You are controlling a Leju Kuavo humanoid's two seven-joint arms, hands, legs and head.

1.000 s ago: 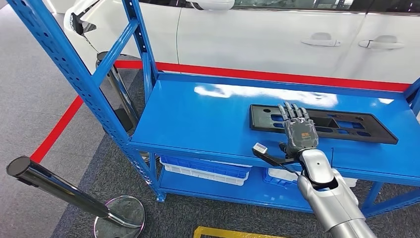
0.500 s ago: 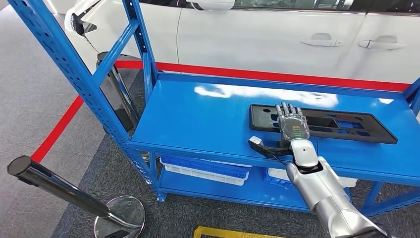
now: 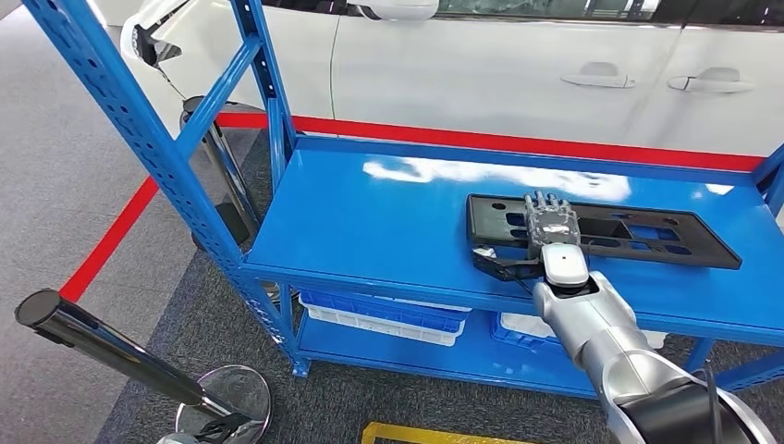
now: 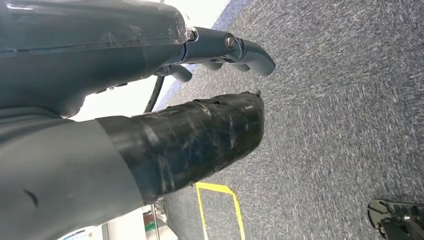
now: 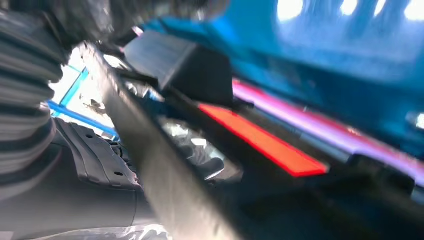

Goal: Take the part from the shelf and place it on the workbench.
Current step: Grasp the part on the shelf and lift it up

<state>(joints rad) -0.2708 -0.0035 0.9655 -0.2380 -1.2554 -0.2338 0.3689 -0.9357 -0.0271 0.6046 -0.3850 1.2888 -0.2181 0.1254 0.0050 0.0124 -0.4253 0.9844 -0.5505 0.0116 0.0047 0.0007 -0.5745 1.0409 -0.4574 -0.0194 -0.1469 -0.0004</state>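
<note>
The part point(image 3: 606, 229) — a long, flat black plastic panel with cut-outs — lies on the blue shelf point(image 3: 388, 217), toward its right side, so the task is at its very start. The right hand point(image 3: 552, 225) reaches over the front edge of the shelf and lies flat on the panel's left portion, fingers curling closed on it, the thumb down by the near edge. Whether anything is pinched yet I cannot tell; the right wrist view is too blurred to settle it. The left hand point(image 4: 150, 100) hangs low over grey carpet, fingers loosely apart, holding nothing. Still to come, as I judge it — lifting the panel off and carrying it to the workbench.
</note>
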